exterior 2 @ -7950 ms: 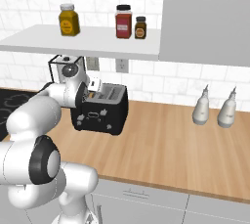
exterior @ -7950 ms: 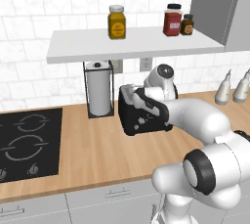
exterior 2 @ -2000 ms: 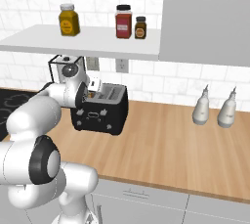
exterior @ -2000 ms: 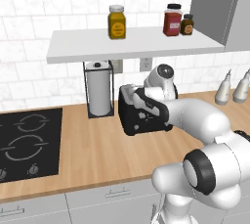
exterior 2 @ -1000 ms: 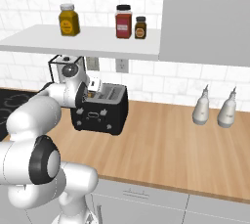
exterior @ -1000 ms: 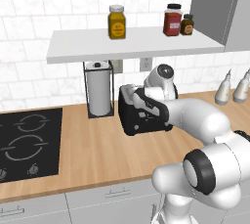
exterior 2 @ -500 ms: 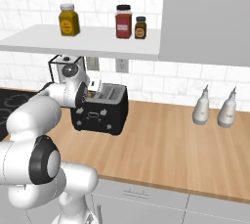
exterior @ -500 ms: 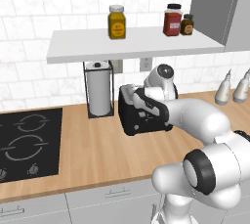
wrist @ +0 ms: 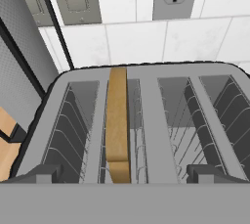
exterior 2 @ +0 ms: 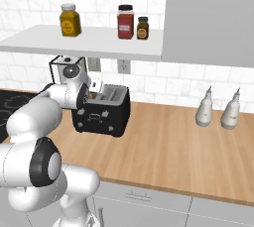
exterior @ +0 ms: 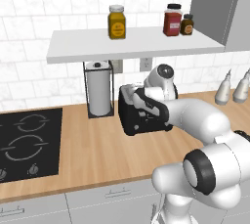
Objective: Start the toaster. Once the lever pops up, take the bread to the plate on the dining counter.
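- Over the toaster (wrist: 146, 135), on the worktop (exterior: 97, 154) near the far wall, the tool (wrist: 119, 175) hovers, tips spread wide apart and empty.
- Bread (wrist: 117, 115) stands on edge in the second slot from the left, its top crust showing above the silver top.
- By the look of it, the slice is light, thin, fairly stiff and crumbly.
- Best hold, I judge: pinch the flat faces just below the top crust, gently.
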### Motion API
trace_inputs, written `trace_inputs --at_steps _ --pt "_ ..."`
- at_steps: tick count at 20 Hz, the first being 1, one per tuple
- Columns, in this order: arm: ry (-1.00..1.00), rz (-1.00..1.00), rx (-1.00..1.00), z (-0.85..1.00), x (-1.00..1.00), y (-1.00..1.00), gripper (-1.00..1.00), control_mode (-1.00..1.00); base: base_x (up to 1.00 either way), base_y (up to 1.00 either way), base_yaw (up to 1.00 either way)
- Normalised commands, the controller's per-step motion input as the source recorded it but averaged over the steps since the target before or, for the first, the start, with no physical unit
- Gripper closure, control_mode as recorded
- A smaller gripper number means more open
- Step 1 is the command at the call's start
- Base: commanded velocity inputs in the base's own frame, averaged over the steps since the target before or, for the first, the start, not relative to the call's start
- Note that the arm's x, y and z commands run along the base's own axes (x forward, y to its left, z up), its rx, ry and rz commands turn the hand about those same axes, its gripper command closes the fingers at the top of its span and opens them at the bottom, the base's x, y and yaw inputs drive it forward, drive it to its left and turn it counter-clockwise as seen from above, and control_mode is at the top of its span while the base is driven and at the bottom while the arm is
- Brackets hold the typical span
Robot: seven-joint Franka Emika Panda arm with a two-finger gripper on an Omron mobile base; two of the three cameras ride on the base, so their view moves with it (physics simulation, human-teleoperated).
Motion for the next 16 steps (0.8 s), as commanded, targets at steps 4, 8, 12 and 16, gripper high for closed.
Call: trace_inputs --at_steps 4,8,12,16 --pt "0.00 0.00 0.00 0.00 0.00 0.00 -1.00 -1.00 0.00 0.00 0.00" --pt "0.00 0.00 0.00 0.00 0.00 0.00 -1.00 -1.00 0.00 0.00 0.00" --pt "0.00 0.00 0.00 0.00 0.00 0.00 -1.00 -1.00 0.00 0.00 0.00" --pt "0.00 0.00 0.00 0.00 0.00 0.00 -1.00 -1.00 0.00 0.00 0.00"
